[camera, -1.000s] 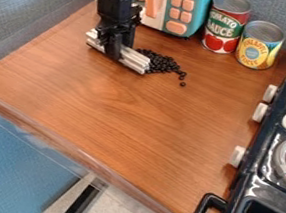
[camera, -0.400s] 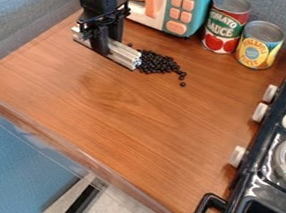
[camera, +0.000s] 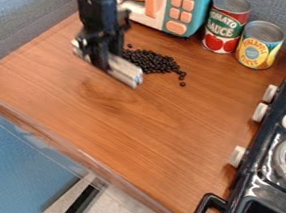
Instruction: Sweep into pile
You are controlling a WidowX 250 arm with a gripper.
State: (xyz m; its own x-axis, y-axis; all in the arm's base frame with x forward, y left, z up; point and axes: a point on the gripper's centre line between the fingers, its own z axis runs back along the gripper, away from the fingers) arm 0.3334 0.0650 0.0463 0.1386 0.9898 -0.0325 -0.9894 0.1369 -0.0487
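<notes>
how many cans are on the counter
2: a red tomato sauce can beside the toy microwave, and a yellow pineapple can just right of it, nearer the stove.

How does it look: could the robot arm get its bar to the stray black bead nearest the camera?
Probably yes. The hand holds the bar to the image's left of the bead, with only counter seeming to lie between bar end and bead; the cans stand farther back.

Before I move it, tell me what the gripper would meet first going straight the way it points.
The gripper points down, so likely the counter, its bar landing first, beside the beads. Any gap between bar and counter is hard to judge.
</notes>
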